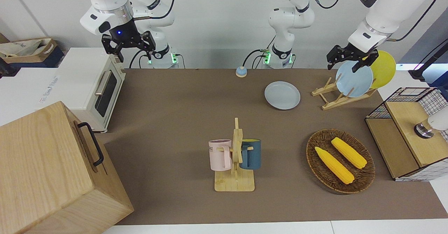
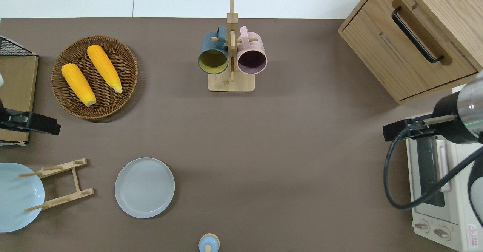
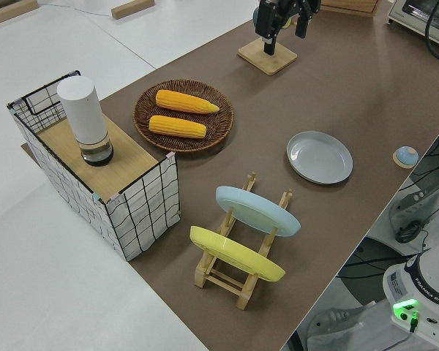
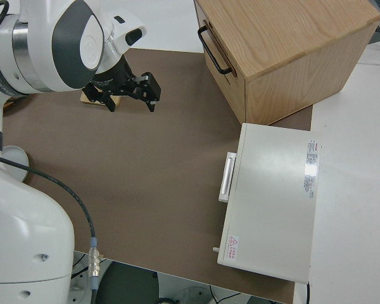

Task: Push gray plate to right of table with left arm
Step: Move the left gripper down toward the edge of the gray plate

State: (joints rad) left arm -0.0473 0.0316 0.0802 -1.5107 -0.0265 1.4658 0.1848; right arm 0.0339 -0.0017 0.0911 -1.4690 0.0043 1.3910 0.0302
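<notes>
Gray plate (image 2: 144,187) lies flat on the table (image 2: 302,150), left gripper (image 1: 351,59) raised with fingers spread, empty.
Near the robots: a small bell (image 2: 208,243); beside the plate, a rack (image 2: 43,173) with 2 plates; farther, a corn basket (image 2: 94,77) and mug stand (image 2: 231,56). Right arm is parked.

A robotics lab dressed up as a kitchen; two white jointed arms (image 1: 381,13) are bolted at the edge of a brown worktop (image 1: 175,122) with white borders, black cables trailing and green status lights glowing at their bases; the walls are plain white and the floor pale and bare; kitchen props are laid out as a test set: a toaster oven (image 1: 92,87), a wooden drawer cabinet (image 1: 52,171), a mug tree (image 1: 236,157), a plate rack (image 1: 336,97), a wicker basket (image 1: 364,172) holding corn cobs (image 1: 334,165); a cardboard box (image 1: 31,48) sits off the worktop by the wall.
</notes>
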